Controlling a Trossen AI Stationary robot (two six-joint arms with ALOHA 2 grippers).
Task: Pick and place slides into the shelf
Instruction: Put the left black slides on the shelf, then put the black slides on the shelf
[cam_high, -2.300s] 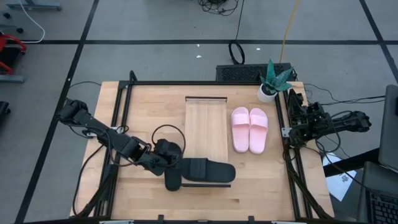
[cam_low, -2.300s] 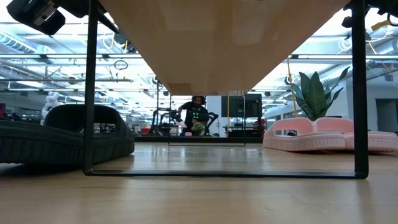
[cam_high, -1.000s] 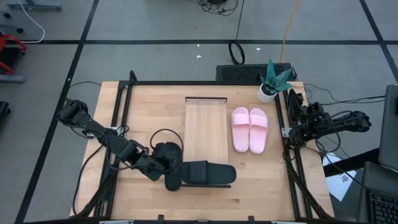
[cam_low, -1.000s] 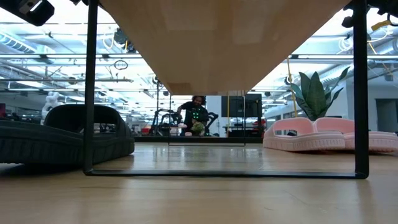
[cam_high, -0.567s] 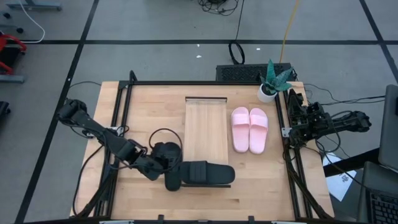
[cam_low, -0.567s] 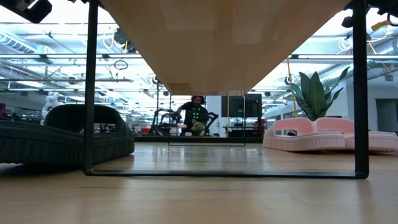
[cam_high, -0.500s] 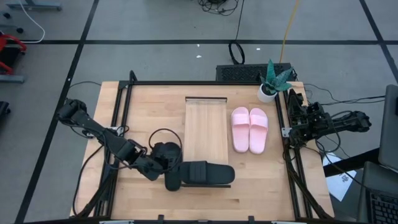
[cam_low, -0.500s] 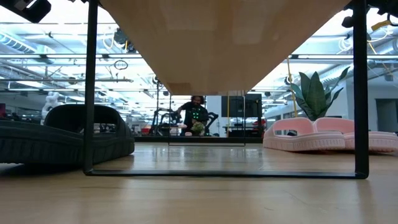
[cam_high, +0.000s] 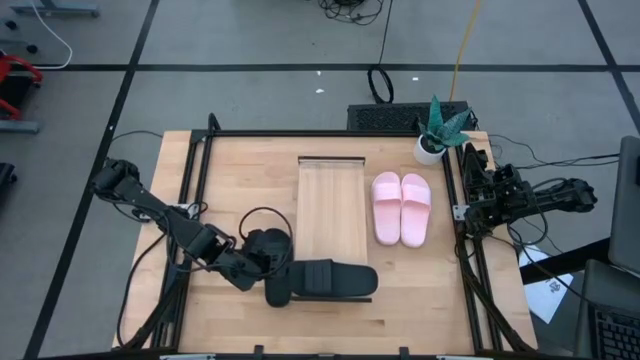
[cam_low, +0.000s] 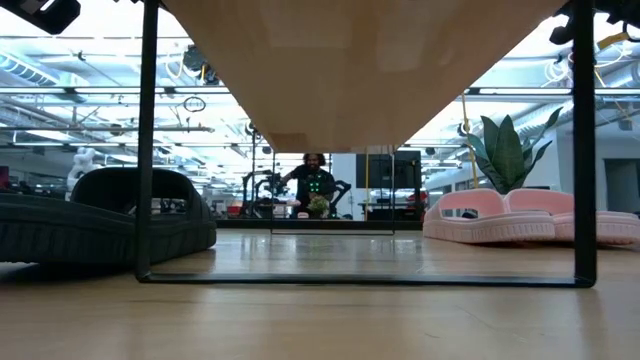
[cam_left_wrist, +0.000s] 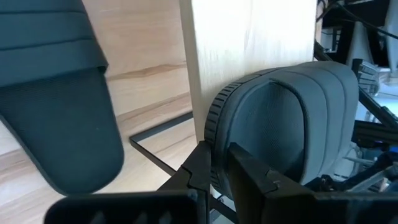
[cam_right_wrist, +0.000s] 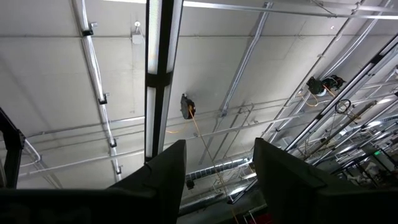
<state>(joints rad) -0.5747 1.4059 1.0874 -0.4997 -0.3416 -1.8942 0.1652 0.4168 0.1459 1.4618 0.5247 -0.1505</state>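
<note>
Two black slides (cam_high: 325, 279) at shelf (cam_high: 332, 205) near edge; left gripper (cam_left_wrist: 214, 163) pinching one; right gripper (cam_right_wrist: 216, 163) fingers apart.

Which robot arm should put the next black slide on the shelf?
Probably the left. Its gripper is already down at the black slides by the near end of the shelf, its fingers at one slide's edge. The right gripper is parked off the table's right edge, pointing up at the ceiling.

Overhead and table-level views share the shelf (cam_high: 332, 205); wrist cameras sit close.
</note>
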